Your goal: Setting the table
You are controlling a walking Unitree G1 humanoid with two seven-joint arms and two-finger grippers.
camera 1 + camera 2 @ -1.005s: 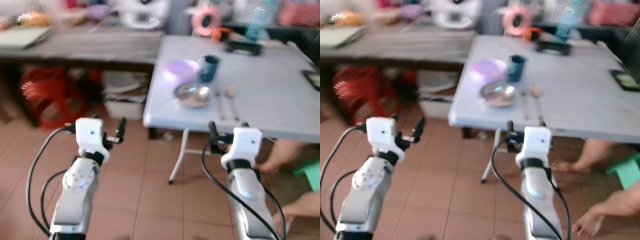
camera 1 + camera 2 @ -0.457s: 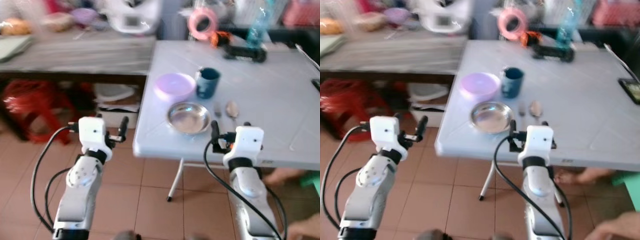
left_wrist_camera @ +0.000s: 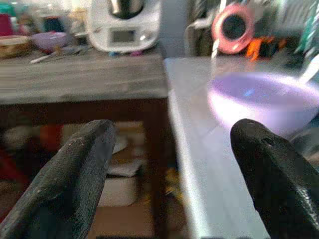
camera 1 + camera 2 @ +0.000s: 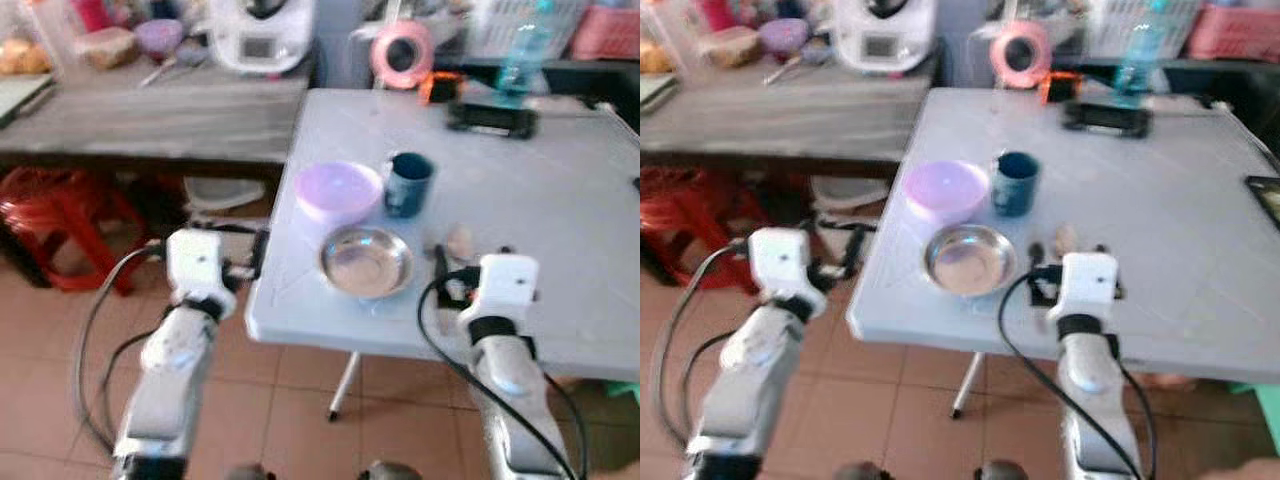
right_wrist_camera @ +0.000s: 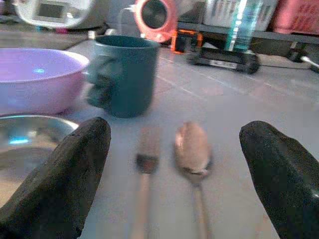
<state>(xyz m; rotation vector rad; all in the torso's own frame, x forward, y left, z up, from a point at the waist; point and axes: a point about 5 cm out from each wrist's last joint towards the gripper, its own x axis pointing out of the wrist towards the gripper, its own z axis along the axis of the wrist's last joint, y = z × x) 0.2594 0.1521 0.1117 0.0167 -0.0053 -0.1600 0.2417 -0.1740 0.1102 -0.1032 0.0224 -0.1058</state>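
Already we see the steel plate (image 4: 366, 262), purple bowl (image 4: 338, 190), mug (image 4: 407, 183), fork (image 5: 143, 169) and spoon (image 5: 192, 148) grouped on the desk (image 4: 560, 190); both hands, left hand (image 3: 169, 164) and right hand (image 5: 172, 164), hover open and empty, so arranging remains.

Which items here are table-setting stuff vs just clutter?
Job: purple bowl, dark mug, steel bowl, fork and spoon, with the open right hand facing them.

Clutter: pink tape roll, white appliance, black device, water bottle, red stool.
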